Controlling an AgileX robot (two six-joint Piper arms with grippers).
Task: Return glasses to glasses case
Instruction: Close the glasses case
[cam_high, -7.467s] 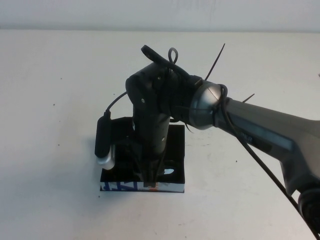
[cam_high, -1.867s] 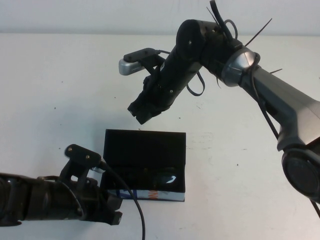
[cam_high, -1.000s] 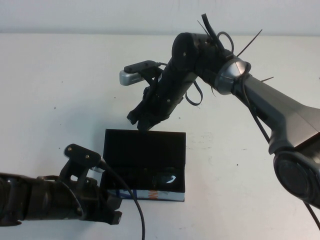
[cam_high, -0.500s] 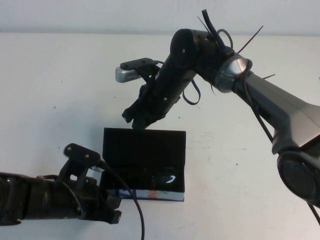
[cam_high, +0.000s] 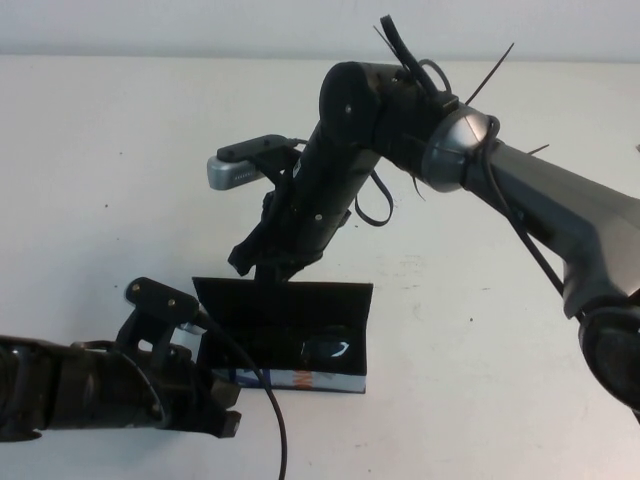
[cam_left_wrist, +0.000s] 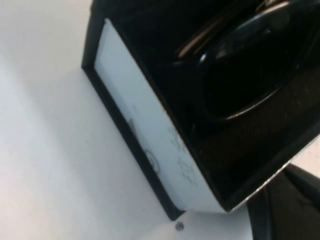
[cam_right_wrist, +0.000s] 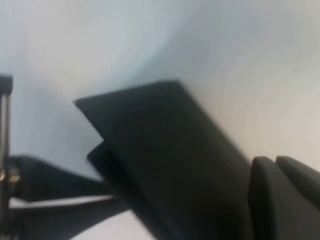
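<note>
The glasses case (cam_high: 292, 379) lies open on the white table, its white front strip facing me. The dark glasses (cam_high: 325, 350) lie inside it, toward its right end. The lid (cam_high: 283, 300) stands partly raised. My right gripper (cam_high: 258, 262) is shut and empty, its tips against the lid's far edge near the middle. In the right wrist view the joined fingertips (cam_right_wrist: 280, 180) sit beside the black lid (cam_right_wrist: 165, 145). My left gripper (cam_high: 215, 410) is low at the case's front left corner. The left wrist view shows the case's white left end and the glasses (cam_left_wrist: 240, 75) close up.
The white table (cam_high: 500, 330) stretches to the right of the case and behind it. The right arm (cam_high: 520, 190) reaches in from the right above the table. The left arm (cam_high: 80, 390) and its cable (cam_high: 262, 410) lie along the front left.
My right gripper has come up and to the left onto the lid's far edge. The lid has tipped up from lying flat. The left arm has come down to the case's front left corner.
</note>
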